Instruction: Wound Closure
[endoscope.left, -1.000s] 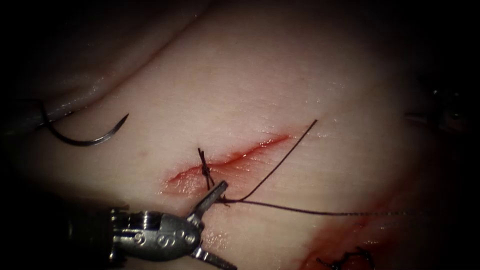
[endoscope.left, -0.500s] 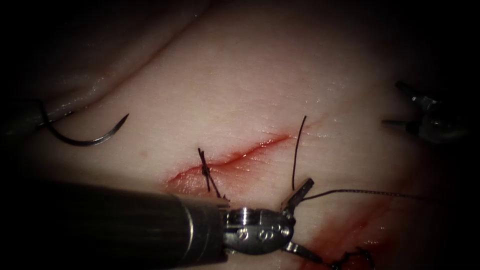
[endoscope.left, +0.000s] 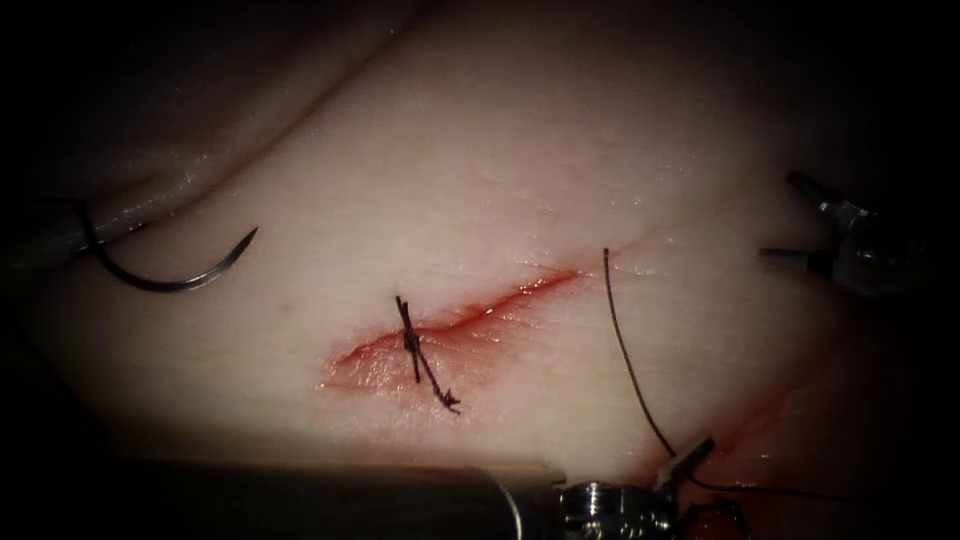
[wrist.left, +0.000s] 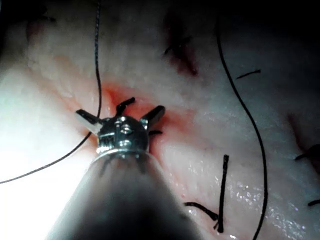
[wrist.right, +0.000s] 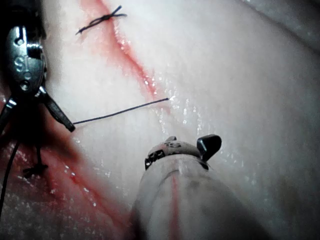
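Student: Tissue takes up most of the endoscope field; how is it marked?

Tutor: Pale pork-belly surface. A slanting cut lies near the centre, and red fluid stains the surface to the lower right of it.

Student: Which instrument is the larger object in the field?

Tutor: Left tool, whose dark shaft enters along the lower edge of the endoscope view and ends right of the cut. Its fingers are spread wide apart and clamp nothing. The thread only runs past one of them, touching or just beside it.

Student: And the other instrument?

Tutor: Right tool, at the right margin of the endoscope view, well apart from the cut. Its fingers are likewise parted, and nothing is held between them.

Student: Where is the needle?

Tutor: Needle lies far to the left of the cut, near the fold of the tissue, with its curve opening upward and its point up and to the right. Neither tool grips it. Its blunt end sits in shadow, so whether any part is in the tissue cannot be told.

Student: What does the thread do?

Tutor: Thread has one end just beyond the right end of the cut. It descends in a shallow curve to the left tool, then continues rightward over the red fluid.

Student: Smallest item?

Tutor: Knotted stitch, crossing the left part of the cut, with short dark tails on both sides.
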